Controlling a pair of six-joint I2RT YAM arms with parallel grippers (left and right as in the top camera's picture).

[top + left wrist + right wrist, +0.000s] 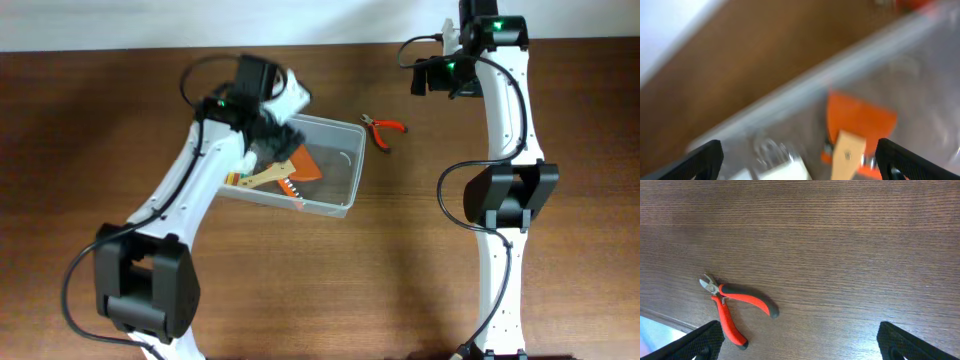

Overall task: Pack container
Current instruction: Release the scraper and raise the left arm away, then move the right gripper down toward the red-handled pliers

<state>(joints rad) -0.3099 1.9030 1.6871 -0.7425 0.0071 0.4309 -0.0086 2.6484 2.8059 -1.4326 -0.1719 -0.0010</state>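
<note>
The clear container is set on the tabletop, left of centre, with an orange flat piece and a wooden handle seen inside it. The left pincer is held over it, spread apart and empty. The right pincer is likewise spread apart above bare table beside red-handled pliers, which lie near the container.

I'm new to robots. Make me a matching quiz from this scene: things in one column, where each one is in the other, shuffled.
1. red-handled pliers
2. orange-bladed tool
3. left fingers
4. right fingers

A. inside the clear container
B. open, above the container
C. lying on the table, outside the container
D. open, above bare table near the pliers

Pairs: 1-C, 2-A, 3-B, 4-D
</note>
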